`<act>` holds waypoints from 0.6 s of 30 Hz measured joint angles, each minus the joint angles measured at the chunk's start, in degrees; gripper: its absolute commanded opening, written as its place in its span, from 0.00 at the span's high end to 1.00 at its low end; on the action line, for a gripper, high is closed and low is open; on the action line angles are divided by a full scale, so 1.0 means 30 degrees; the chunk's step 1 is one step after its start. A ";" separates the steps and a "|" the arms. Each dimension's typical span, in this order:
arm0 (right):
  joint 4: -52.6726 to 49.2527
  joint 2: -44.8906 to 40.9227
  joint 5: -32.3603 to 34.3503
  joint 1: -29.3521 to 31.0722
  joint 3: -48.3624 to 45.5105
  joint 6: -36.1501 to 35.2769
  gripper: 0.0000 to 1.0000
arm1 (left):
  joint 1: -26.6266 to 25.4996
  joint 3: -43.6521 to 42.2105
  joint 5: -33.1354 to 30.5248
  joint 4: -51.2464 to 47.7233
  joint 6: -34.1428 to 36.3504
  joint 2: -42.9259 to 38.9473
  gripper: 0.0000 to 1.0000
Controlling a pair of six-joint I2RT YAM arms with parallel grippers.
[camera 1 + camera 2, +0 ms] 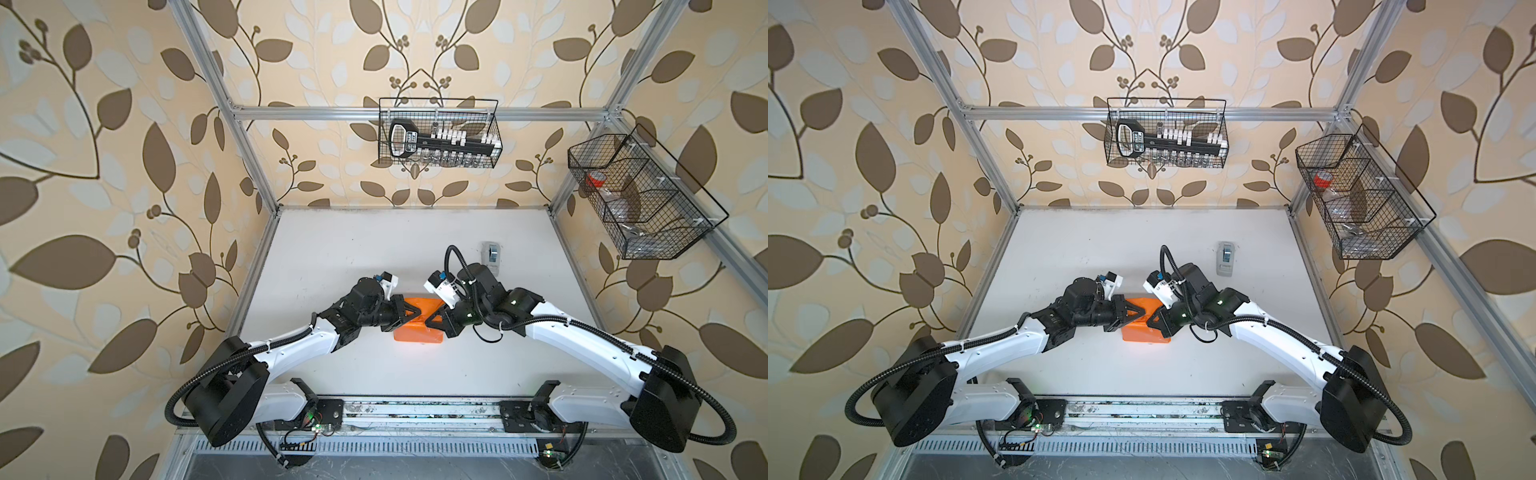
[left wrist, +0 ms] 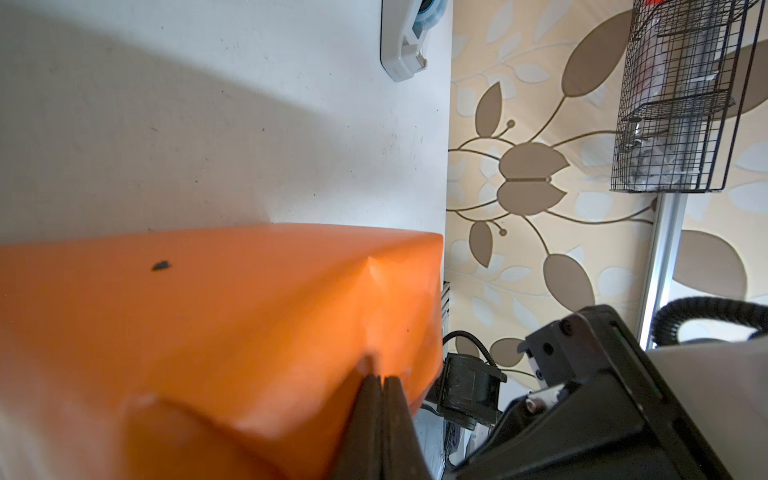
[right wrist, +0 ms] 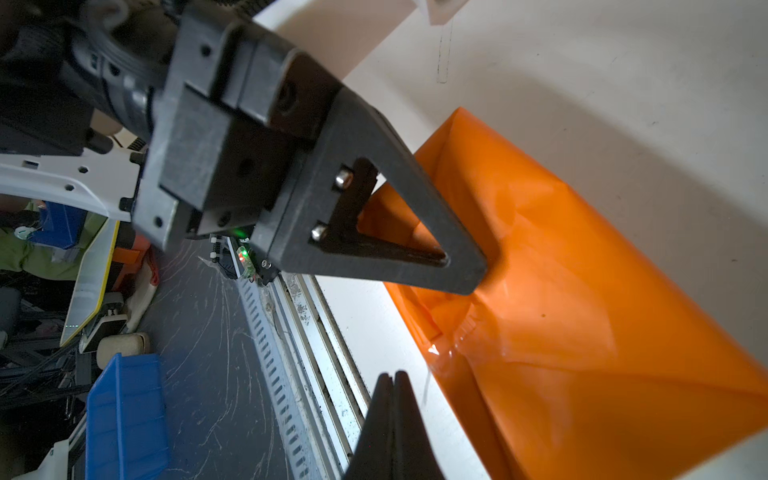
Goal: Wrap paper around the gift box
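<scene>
The left gripper [image 2: 381, 384] has its two fingers clenched flat together. Their shared tip presses down on the top face of the orange paper [image 2: 208, 332], near a corner. I cannot tell whether a sliver of paper is caught between them. The right gripper [image 3: 391, 380] is clenched too, with nothing in it. In its own wrist view, its tip sits just beside the parcel's open, crumpled end.

The paper is already folded around the gift box, which is completely hidden. Only an orange block shows at the middle of the white table [image 1: 353, 257], between the two arms. A grey tape dispenser [image 1: 491, 252] stands well apart, further back on the right.

The parcel looks light, and the film looks thin, glossy and slick. It dents at the corner and bunches loosely at the end. I would expect the box to skate if pushed sideways and the paper to spring open if let go. Pressing straight down on the stiff top face seems the safest way to hold it. The loose end flaps should be pinched close to the box edge, where the paper has backing.
</scene>
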 measured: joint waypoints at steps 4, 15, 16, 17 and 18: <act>0.0160 0.0146 -0.0036 0.0270 -0.0328 0.0073 0.98 | 0.0000 0.0000 0.0000 0.0000 0.0000 0.0000 1.00; 0.1290 0.0787 0.1064 0.0481 -0.1996 0.0889 1.00 | 0.0000 0.0000 -0.0080 0.0015 0.0000 0.0000 1.00; 0.1676 0.0787 0.1224 0.0605 -0.2208 0.1115 1.00 | 0.0000 0.0000 -0.0095 0.0015 0.0000 0.0000 1.00; 0.2055 0.0787 0.1290 0.0692 -0.2426 0.1413 1.00 | 0.0000 0.0000 -0.0102 0.0015 0.0007 0.0000 1.00; 0.2397 0.0780 0.1333 0.0750 -0.2630 0.1625 1.00 | 0.0000 0.0000 -0.0131 0.0022 0.0007 0.0000 1.00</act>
